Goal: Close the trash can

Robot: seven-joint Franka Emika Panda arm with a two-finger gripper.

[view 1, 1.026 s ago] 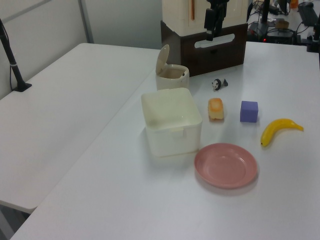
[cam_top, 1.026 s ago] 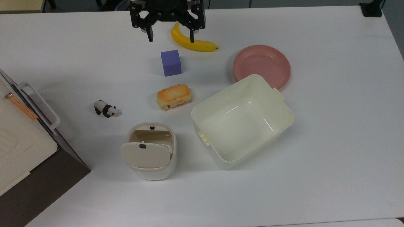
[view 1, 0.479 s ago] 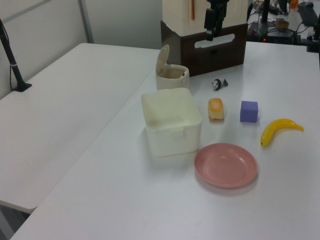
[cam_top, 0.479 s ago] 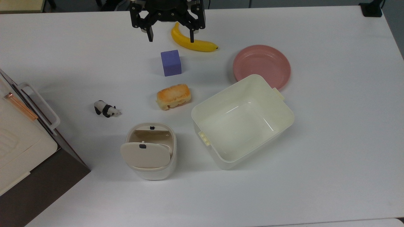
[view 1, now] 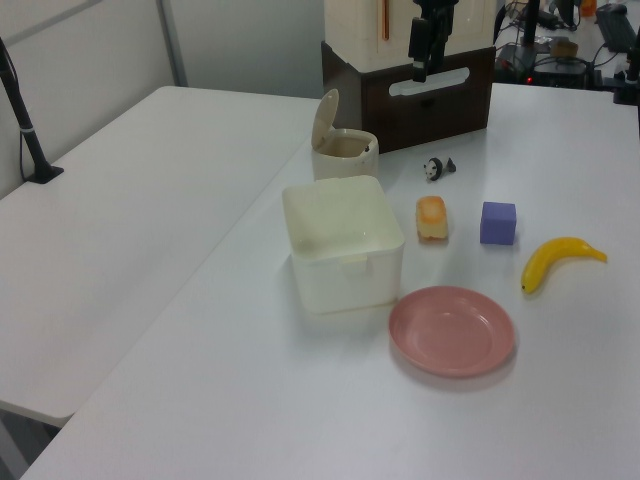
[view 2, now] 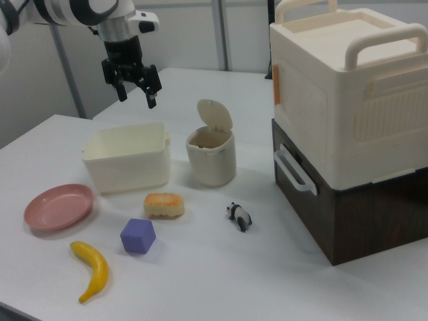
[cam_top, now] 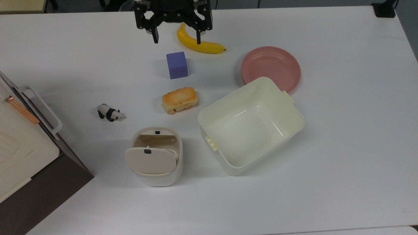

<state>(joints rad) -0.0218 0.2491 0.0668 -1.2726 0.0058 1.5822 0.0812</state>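
The trash can (cam_top: 159, 178) is a small cream-white bin at the front left of the table in the top view. Its beige lid (cam_top: 151, 160) with a small black button stands swung up, so the tan inside shows. The same trash can (view 2: 211, 160) stands in the right view with its lid (view 2: 215, 115) upright, and as the trash can (view 1: 343, 155) in the left view. My gripper (cam_top: 177, 41) hangs open and empty, high over the far edge of the table near the banana (cam_top: 199, 44), well away from the bin. In the right view my gripper (view 2: 138, 100) hovers above the tub.
A large lidless cream tub (cam_top: 295, 112) sits right of the bin in the top view. A purple cube (cam_top: 177, 65), a bread roll (cam_top: 180, 99), a toy panda (cam_top: 110, 113) and a pink plate (cam_top: 271, 64) lie about. A cream-and-brown box (cam_top: 29, 163) stands at the top view's left.
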